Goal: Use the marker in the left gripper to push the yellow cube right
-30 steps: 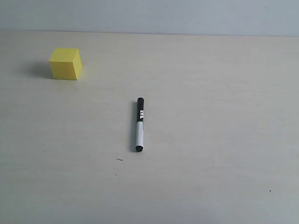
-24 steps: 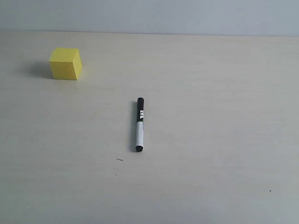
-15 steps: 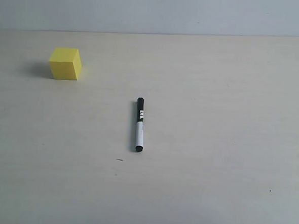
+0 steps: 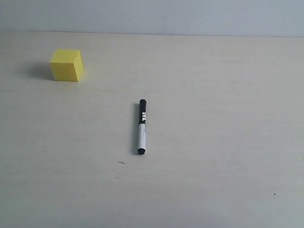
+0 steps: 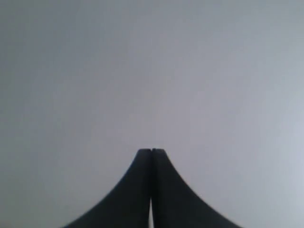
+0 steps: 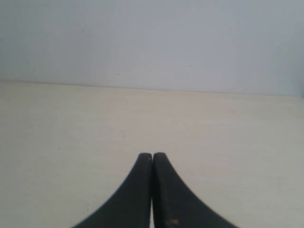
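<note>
The yellow cube sits on the pale table at the far left of the exterior view. The marker lies flat near the middle, black cap end away from the camera, black end toward it, well to the right of and nearer than the cube. Neither arm shows in the exterior view. In the left wrist view my left gripper is shut with nothing in it, facing a plain grey wall. In the right wrist view my right gripper is shut and empty above bare tabletop.
A grey wall stands behind the table's far edge. A few small dark specks mark the tabletop near the marker.
</note>
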Motion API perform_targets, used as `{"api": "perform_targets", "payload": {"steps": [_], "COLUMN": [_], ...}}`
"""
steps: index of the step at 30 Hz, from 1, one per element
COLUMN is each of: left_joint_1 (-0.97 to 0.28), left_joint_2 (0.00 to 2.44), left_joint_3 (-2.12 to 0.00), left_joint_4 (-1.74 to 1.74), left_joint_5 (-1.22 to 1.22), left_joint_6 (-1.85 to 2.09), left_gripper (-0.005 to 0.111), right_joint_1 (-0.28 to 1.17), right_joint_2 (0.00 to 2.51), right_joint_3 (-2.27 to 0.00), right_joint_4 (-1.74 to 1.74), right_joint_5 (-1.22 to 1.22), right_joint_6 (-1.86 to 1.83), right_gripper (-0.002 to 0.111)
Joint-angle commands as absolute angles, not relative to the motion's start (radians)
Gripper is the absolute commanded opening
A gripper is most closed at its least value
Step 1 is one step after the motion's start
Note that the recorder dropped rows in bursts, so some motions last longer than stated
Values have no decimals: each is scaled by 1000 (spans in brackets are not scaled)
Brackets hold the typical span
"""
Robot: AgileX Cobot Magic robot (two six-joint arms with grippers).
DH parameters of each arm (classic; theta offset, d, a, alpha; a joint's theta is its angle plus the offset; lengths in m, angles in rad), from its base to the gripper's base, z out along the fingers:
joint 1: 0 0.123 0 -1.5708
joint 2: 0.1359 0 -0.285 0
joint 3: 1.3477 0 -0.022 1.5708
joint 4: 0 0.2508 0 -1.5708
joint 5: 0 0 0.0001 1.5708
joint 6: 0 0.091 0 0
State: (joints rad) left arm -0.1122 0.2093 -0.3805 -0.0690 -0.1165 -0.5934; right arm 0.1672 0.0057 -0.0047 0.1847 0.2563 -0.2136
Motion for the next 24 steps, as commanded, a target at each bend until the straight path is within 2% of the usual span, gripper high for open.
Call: {"api": "perform_targets", "payload": {"steps": [1, 2, 5, 7, 11, 15, 19, 24], "left_joint_1": [-109, -109, -124, -204, -465, -625, -707, -749], "left_joint_2": [602, 774, 1127, 1288, 1506, 1674, 1837, 2010], "left_joint_3": [-720, -850, -1065, -1115, -1180, -1295, -1470, -1657], "left_joint_4": [-66, -73, -215, -243, -159, -79, -63, -65], "left_joint_5": [374, 595, 1031, 1133, 1079, 1083, 1123, 1182], "left_joint_6": [-377, -309, -114, -120, -272, -382, -447, -457], "left_gripper": [0, 0, 0, 0, 0, 0, 0, 0], "right_joint_1": [162, 162, 162, 162, 162, 162, 162, 162], "right_joint_2": [0, 0, 0, 0, 0, 0, 0, 0], "right_joint_3": [0, 0, 0, 0, 0, 0, 0, 0], "right_joint_4": [178, 178, 178, 178, 178, 178, 178, 178], "right_joint_5": [244, 244, 244, 244, 244, 244, 244, 244], "right_joint_6": [-214, -214, -214, -214, -214, -214, -214, -214], "right_gripper": [0, 0, 0, 0, 0, 0, 0, 0]}}
